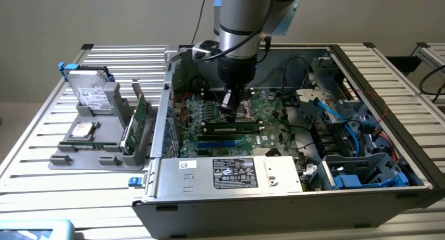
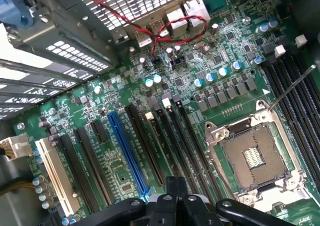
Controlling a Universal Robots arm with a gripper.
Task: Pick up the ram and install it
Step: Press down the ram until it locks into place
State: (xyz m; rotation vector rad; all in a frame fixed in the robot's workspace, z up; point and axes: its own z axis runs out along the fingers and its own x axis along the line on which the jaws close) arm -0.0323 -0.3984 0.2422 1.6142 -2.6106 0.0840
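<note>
Slatted metal bench (image 1: 62, 188) carries open PC case (image 1: 208, 219). Gripper (image 1: 230, 112) hangs over motherboard (image 2: 200, 70), fingers pressed together, apparently empty. Ram (image 1: 233, 129) lies along a slot just below it, seemingly seated; latching cannot be confirmed.

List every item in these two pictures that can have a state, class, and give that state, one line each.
pincer: shut, low over the motherboard inside the case
ram: lying along a motherboard slot, just below the pincer
computer case: side open, lying flat
CPU socket: empty, uncovered
hard drive: propped upright in the grey holder
</note>
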